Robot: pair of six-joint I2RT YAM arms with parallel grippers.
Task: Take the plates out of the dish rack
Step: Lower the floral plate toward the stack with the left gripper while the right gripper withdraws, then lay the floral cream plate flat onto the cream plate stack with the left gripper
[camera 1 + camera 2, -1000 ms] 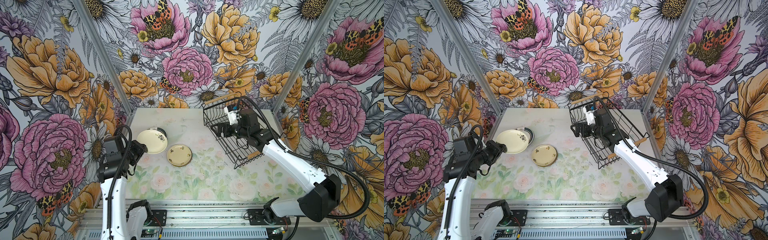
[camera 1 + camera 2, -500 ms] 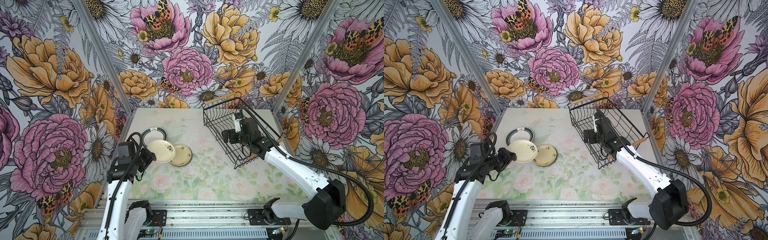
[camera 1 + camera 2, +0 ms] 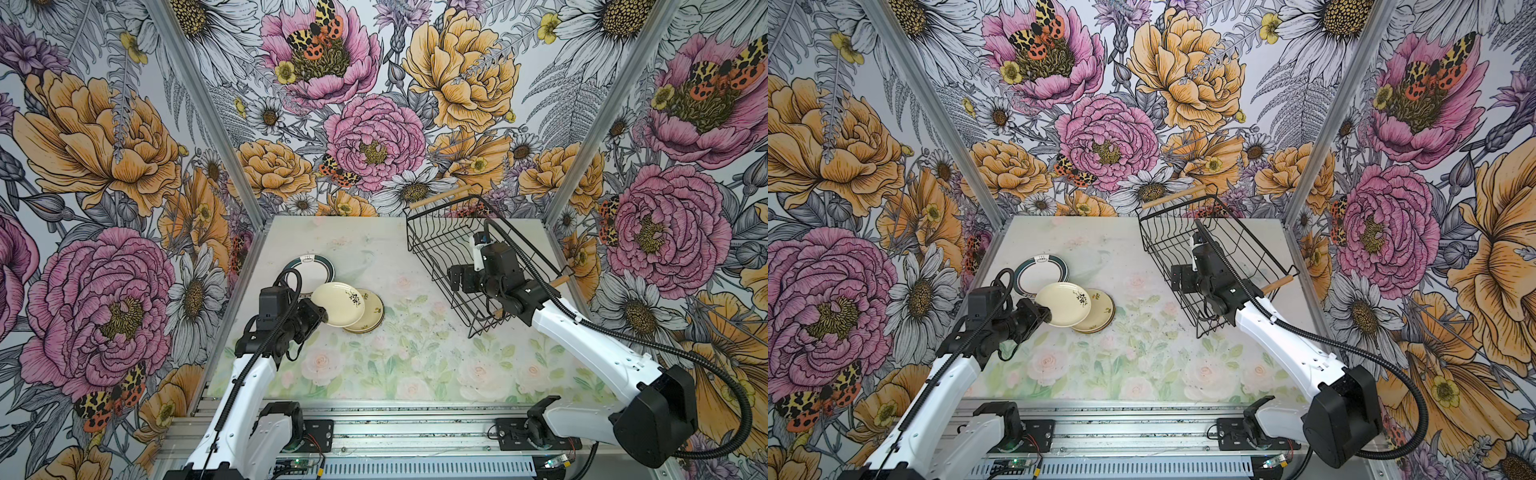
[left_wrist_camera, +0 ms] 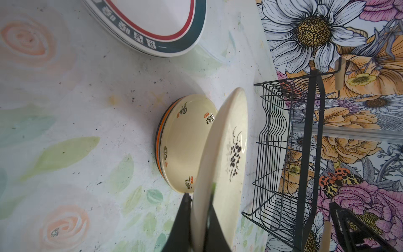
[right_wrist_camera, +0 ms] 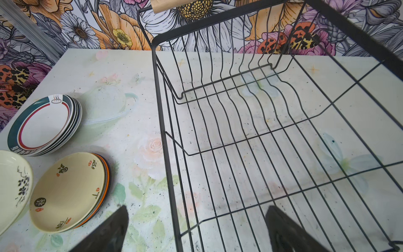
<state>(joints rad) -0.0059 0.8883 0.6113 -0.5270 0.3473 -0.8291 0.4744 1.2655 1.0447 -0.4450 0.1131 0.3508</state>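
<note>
Left tool (image 3: 321,315) clamps the cream plate (image 3: 337,303) by its rim, partly over the stack (image 3: 374,314) on the desk (image 3: 415,353); right tool (image 3: 457,279) gapes empty at the bare rack (image 3: 432,239). Last placement, I judge: lower, then release.

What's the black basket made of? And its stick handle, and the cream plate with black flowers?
The dish rack looks like thin metal wire coated black: slim bent rods, see-through. Its handle looks like bare pale wood, matte. The cream plate is smooth and glossy, catching light; glazed ceramic or melamine plastic, the look cannot settle which.
</note>
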